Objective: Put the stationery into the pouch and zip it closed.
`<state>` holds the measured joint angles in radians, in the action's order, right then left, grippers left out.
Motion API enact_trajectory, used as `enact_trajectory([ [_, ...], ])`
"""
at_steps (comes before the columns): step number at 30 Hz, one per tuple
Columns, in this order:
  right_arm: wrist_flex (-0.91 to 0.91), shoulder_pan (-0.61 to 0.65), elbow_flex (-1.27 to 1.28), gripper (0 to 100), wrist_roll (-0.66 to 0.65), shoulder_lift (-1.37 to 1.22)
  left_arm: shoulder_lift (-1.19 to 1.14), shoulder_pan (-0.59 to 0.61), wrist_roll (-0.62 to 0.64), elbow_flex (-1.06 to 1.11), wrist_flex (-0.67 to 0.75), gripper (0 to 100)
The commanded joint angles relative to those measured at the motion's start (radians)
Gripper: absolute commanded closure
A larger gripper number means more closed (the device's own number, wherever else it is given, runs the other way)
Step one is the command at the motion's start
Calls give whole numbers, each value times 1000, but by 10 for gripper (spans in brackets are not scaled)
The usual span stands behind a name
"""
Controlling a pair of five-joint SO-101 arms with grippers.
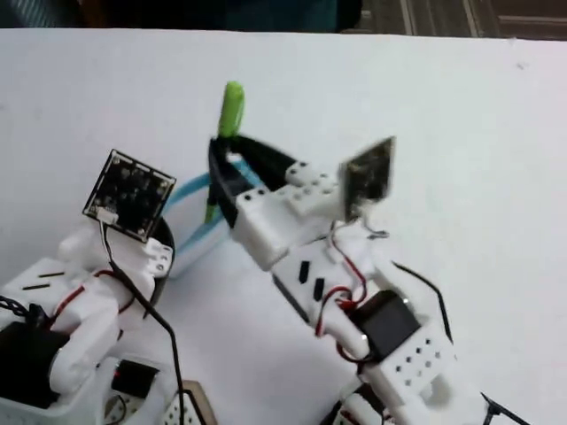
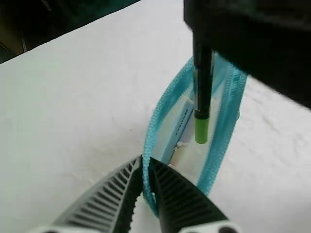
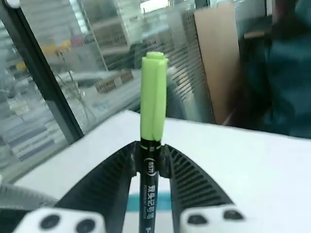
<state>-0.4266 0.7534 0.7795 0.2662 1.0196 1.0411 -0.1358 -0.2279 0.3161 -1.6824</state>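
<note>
High view, centre: the right gripper (image 1: 223, 168) is clamped on a green-capped marker (image 1: 232, 106), which stands upright with its lower end between the open pouch's (image 1: 188, 193) zipper edges. The left gripper (image 2: 146, 167) pinches one blue zipper edge. The table's (image 1: 461, 106) far edge runs along the frame's top, well apart from the pouch.

A: What lies beyond the white table (image 1: 496, 115)?
B: Glazing (image 3: 107, 58) in a dark frame (image 3: 46, 82), with bright daylight coming through it.
A: And beside that?
B: A brown board (image 3: 218, 63), possibly a door; I can't tell.
</note>
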Motion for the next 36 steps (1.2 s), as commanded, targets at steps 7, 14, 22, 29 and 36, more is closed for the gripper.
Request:
enact_trajectory([
  [7, -30, 94, 29, 791, -106, -5, -19, 13, 8, -3, 5, 976],
  [14, -38, 119, 2, 800, -144, -2, -19, 13, 8, -3, 5, 976],
  [22, -41, -140, -150, 800, -144, -10, -19, 13, 8, -3, 5, 976],
  [29, -185, -461, -118, 798, -152, -28, -19, 13, 8, -3, 5, 976],
  [36, -389, -415, 123, 798, -331, -68, -19, 13, 8, -3, 5, 976],
])
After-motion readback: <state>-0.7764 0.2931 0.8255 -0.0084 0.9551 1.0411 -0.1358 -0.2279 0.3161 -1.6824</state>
